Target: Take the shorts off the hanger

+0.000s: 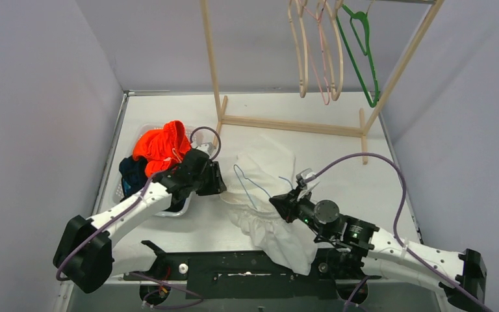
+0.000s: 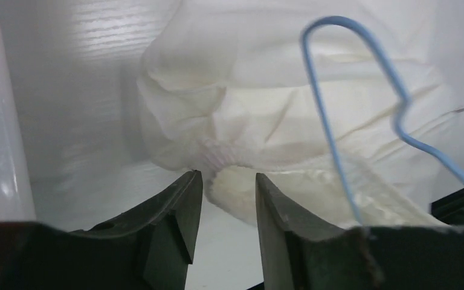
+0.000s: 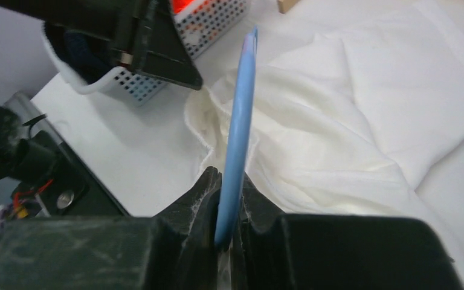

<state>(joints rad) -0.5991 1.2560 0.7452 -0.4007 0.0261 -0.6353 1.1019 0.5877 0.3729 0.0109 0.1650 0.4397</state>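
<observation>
The white plastic basket with little holes holds the bright orange shorts on top and the dark navy shorts beside them. The soft white shorts lie on the white table, next to the basket. The right gripper squeezes the thin blue wire hanger tight. The left gripper has its fingers a little apart, right at the bunched edge of the white shorts.

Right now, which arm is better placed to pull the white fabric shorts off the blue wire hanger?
Left, probably. The left gripper has its jaws apart right at the gathered waistband of the white fabric shorts. The right gripper is shut on the thin blue wire hanger, so it can anchor that.
</observation>
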